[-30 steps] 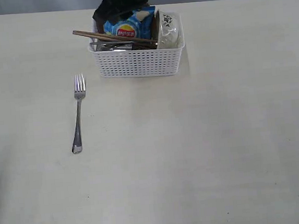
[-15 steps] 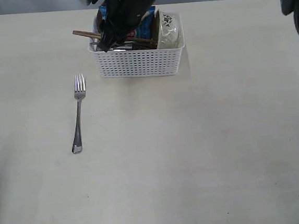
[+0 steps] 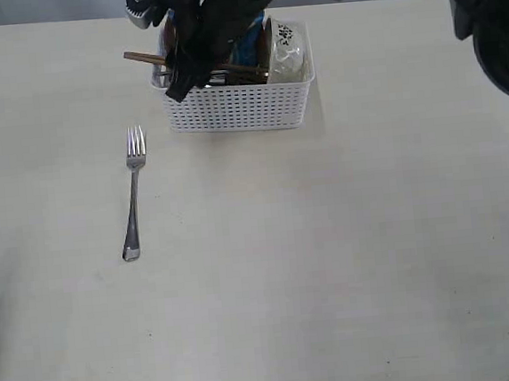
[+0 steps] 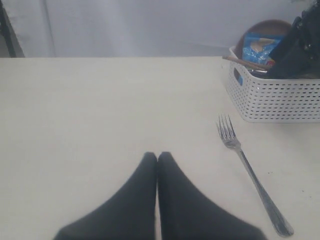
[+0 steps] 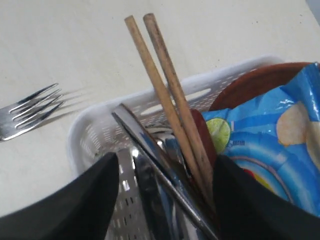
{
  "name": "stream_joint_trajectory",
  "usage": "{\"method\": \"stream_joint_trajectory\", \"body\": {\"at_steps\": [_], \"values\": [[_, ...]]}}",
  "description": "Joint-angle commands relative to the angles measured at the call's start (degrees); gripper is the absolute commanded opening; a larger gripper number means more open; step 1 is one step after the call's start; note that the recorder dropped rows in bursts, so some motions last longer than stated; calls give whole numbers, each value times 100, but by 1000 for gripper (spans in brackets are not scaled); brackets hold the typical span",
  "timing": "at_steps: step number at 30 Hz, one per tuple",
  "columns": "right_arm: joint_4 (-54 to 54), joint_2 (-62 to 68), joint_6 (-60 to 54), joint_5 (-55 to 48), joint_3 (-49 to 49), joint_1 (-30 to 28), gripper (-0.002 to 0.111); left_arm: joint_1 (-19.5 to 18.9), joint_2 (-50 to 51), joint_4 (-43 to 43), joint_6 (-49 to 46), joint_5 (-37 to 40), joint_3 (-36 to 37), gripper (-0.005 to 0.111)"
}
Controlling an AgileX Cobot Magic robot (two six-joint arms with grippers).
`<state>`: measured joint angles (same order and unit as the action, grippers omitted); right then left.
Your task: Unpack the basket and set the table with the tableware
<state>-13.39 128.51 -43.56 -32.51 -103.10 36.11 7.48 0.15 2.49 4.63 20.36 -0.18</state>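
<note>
Exterior view: chopsticks (image 3: 142,57) lengthwise across basket (image 3: 238,107), ends seemingly leftward

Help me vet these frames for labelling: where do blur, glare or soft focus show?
Exterior view: the right gripper over the basket is smeared and dark, the fork crisp. Left wrist view: the left gripper is soft, close to the lens. Right wrist view: the right gripper's fingers are blurred, the chopsticks sharp, glare streaks the knife.
</note>
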Motion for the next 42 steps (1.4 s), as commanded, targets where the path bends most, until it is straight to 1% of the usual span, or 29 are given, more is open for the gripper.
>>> {"method": "stream_joint_trajectory", "body": {"at_steps": [1, 13, 14, 16, 18, 20, 38, 40, 42], "values": [[-1, 124, -230, 175, -8, 65, 54, -11, -15, 52, 24, -61, 18, 0], [-1, 437, -230, 1033, -8, 65, 54, -11, -15, 52, 24, -61, 18, 0], [-1, 468, -284, 1062, -8, 65, 50, -11, -15, 52, 24, -61, 18, 0], [-1, 481, -339, 1062, -8, 65, 36, -11, -15, 52, 24, -61, 18, 0], [-1, 465, -339, 1038, -8, 65, 15, -11, -15, 52, 24, -61, 18, 0], [-1, 391, -359, 945, -8, 65, 0, -11, -15, 52, 24, -61, 18, 0], [21, -1200, -361, 120, -8, 65, -1, -11, -15, 52, 24, -61, 18, 0], [234, -1301, -203, 77, -8, 65, -1, -11, -15, 52, 24, -61, 18, 0], [718, -1421, 349, 50, -8, 65, -1, -11, -15, 52, 24, -61, 18, 0]]}}
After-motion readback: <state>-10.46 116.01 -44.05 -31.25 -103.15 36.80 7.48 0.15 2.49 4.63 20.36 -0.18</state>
